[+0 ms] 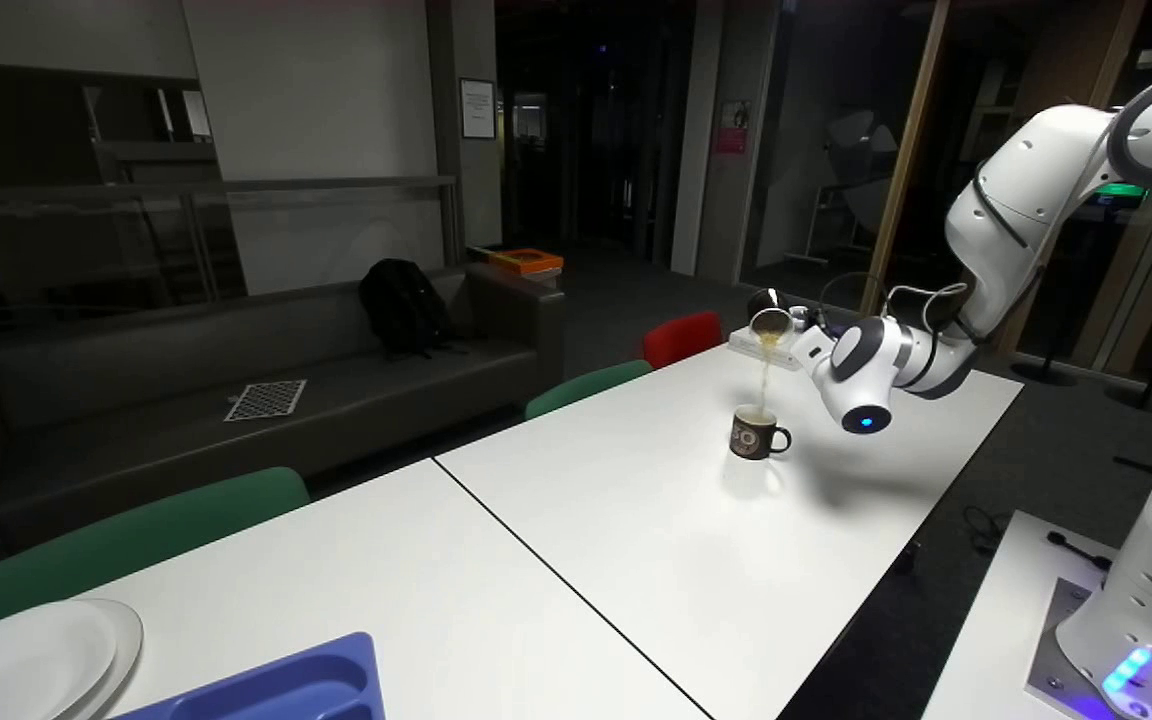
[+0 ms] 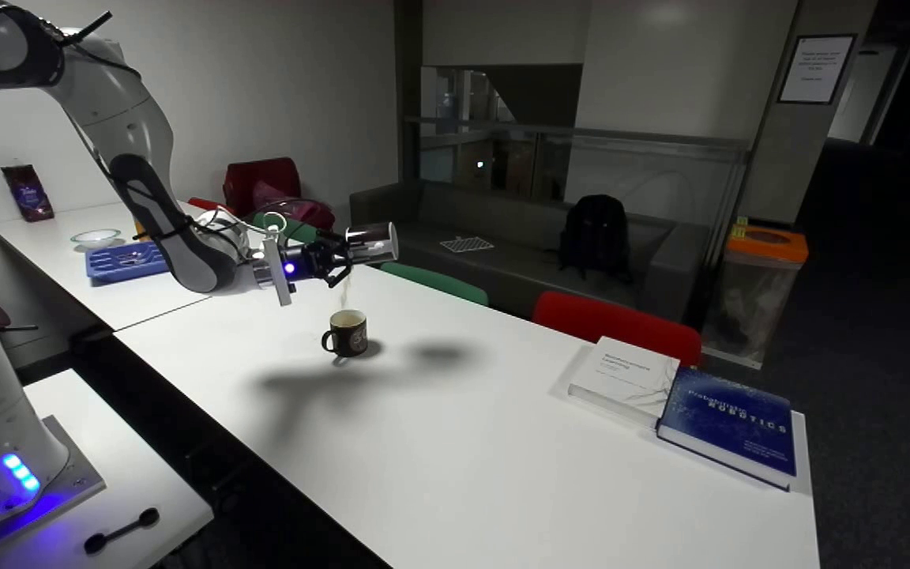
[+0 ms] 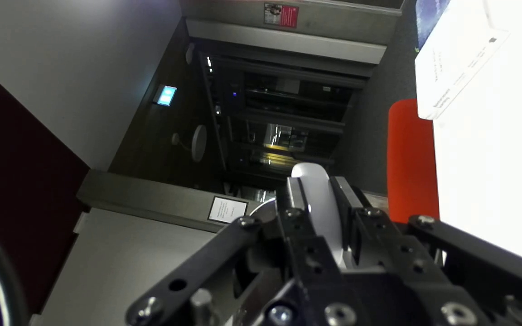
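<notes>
Gripper (image 3: 320,188) pinches handle (image 3: 325,215) of shiny jug (image 2: 372,243), seemingly the best hold; jug likely stiff, slick, slosh-prone. Mug (image 2: 351,340) below gripper.

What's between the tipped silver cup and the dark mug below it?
A thin stream of liquid, running from the silver cup to the mug; it shows in both exterior views.

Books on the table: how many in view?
2: the white book and the blue book, lying side by side near one end of the table in an exterior view. Others may be hidden behind the arm.
</notes>
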Tool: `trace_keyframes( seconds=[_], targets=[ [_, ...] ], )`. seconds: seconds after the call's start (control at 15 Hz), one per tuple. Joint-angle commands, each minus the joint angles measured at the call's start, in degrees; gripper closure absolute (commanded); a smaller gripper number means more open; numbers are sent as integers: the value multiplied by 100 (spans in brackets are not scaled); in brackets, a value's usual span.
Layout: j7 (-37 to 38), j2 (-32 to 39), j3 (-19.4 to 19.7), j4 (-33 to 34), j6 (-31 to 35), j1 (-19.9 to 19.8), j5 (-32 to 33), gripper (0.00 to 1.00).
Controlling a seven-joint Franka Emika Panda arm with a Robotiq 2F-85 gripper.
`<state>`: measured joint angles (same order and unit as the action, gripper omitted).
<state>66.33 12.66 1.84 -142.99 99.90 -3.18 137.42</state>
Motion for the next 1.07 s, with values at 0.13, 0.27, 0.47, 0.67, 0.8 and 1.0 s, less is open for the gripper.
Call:
trace_keyframes(
  seconds=[0.13, 0.27, 0.47, 0.67, 0.8, 1.0],
  targets=[
    [-20, -333, -9, -202, -355, -25, 238, 95],
    [-19, -332, -9, -204, -395, -22, 240, 95],
    [-18, -324, -10, -201, -422, -21, 242, 95],
    [-22, -324, -11, -203, -441, -18, 246, 95],
    [-19, -325, -12, -205, -448, -17, 245, 95],
    [-21, -325, -12, -207, -473, -14, 245, 95]
  ],
)
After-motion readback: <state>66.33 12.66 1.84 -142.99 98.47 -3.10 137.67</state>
